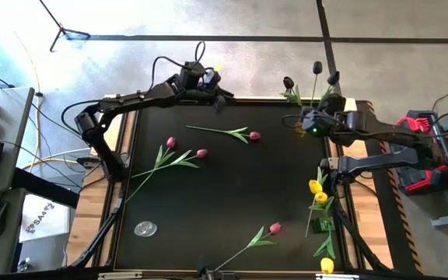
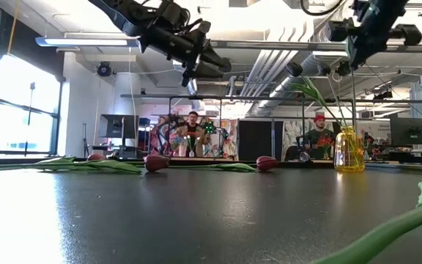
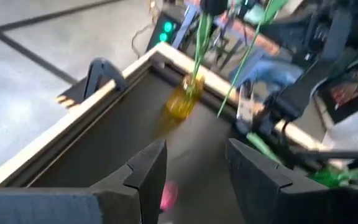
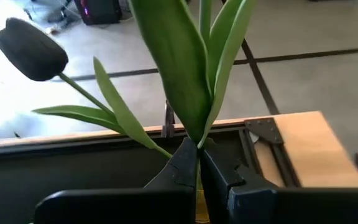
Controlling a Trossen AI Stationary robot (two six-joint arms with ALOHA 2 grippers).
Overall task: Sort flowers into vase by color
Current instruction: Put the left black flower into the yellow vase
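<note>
Your right gripper [image 4: 197,167] is clamped on a dark purple tulip [image 4: 31,41] at the base of its leaves, holding it above the yellow glass vase [image 2: 349,149] at the far right corner of the black table [image 1: 232,194]. In the high view three near-black heads [image 1: 288,82] stand up around that vase, so the dark ones are grouped there.

Your left gripper [image 3: 194,177] hangs over the far edge of the table, left of centre, fingers spread with nothing between them. Its wrist view looks across at the vase.

Loose flowers on the table:
- pink tulips [image 1: 201,154], two lying together at centre left, stems running toward the near left
- another pink tulip [image 1: 253,136] toward the far centre
- one more pink tulip [image 1: 275,229] near the front edge
- yellow tulips [image 1: 316,187] along the right edge, plus a yellow head [image 1: 327,265] at the near right corner

Two people [image 2: 192,133] sit in the room behind the table.
</note>
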